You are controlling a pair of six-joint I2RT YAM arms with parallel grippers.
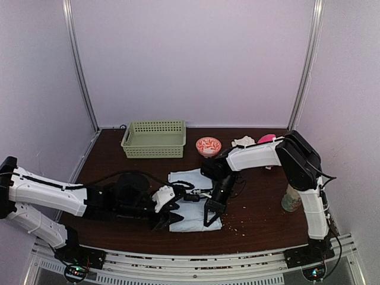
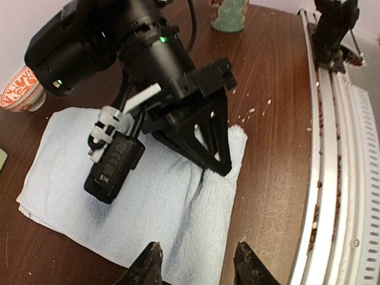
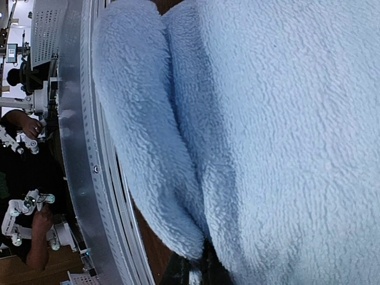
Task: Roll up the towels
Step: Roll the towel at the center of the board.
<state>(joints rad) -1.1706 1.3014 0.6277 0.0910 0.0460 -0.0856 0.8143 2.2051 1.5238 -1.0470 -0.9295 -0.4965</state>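
Top view: the pale blue towel (image 1: 191, 196) lies mid-bench (image 1: 261, 219). The left hand (image 1: 168, 218) is at its 7 o'clock edge and the right hand (image 1: 212, 211) at 5 o'clock.

Left wrist view: the left hand's fingers (image 2: 147, 268) are spread and hold nothing. The right hand is pinched shut on the towel's edge.

Right wrist view: a fold bunches at the pinch.

With only one side gripped, the roll may skew or slip.

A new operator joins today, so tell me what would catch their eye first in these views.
The pale blue terry cloth towel lies spread mid-table, the right end effector shut on its near edge, puckering it. The left end effector hovers open at the same edge; a light green perforated plastic basket sits at the far left.
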